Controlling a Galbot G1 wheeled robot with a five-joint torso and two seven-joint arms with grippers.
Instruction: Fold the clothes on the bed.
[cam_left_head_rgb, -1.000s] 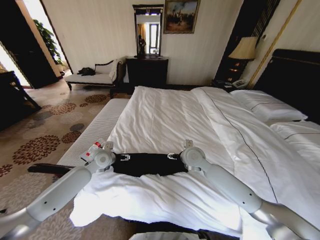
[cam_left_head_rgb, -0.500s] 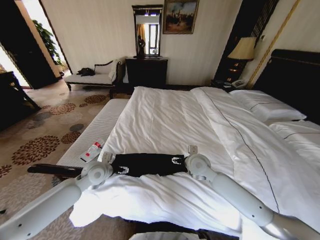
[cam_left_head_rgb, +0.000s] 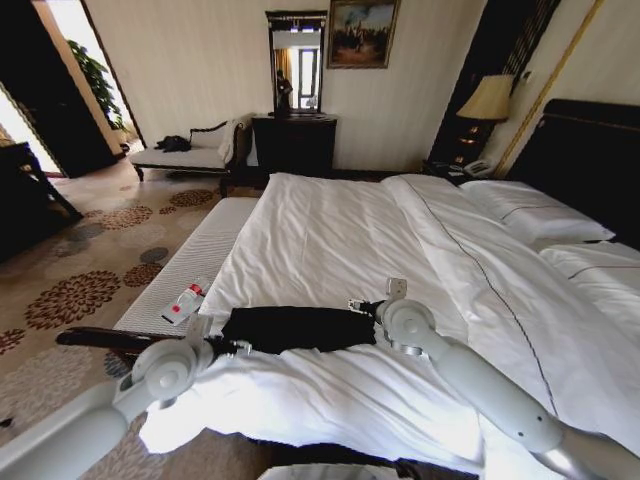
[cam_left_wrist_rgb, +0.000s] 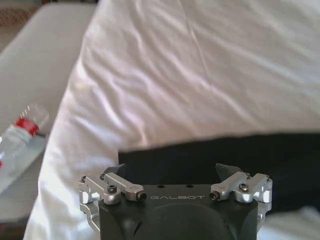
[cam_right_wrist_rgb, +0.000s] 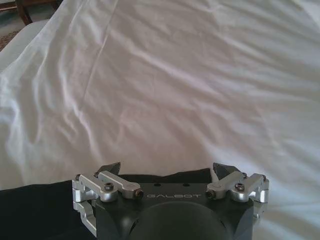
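The clothes (cam_left_head_rgb: 295, 328), a black T-shirt, lie as a narrow folded band across the near part of the bed (cam_left_head_rgb: 330, 230). My left gripper (cam_left_head_rgb: 232, 347) hovers at the band's left end, close to the bed's near edge. In the left wrist view this gripper (cam_left_wrist_rgb: 170, 171) is open, with the black cloth (cam_left_wrist_rgb: 225, 152) just beyond its fingertips. My right gripper (cam_left_head_rgb: 362, 305) is at the band's right end. The right wrist view shows it (cam_right_wrist_rgb: 167, 169) open and empty, the shirt's edge (cam_right_wrist_rgb: 40, 210) under it and white duvet (cam_right_wrist_rgb: 175, 90) ahead.
A water bottle (cam_left_head_rgb: 186, 300) lies on the white bench (cam_left_head_rgb: 195, 255) beside the bed's left side, also seen as the bottle (cam_left_wrist_rgb: 20, 131) in the left wrist view. Pillows (cam_left_head_rgb: 535, 212) and the dark headboard (cam_left_head_rgb: 590, 160) are at the right. Patterned carpet (cam_left_head_rgb: 70, 290) lies left.
Both grippers have drawn off the shirt: the left arm pulled back and up toward the near edge, the right moved slightly right. The shirt stays flat on the bed.
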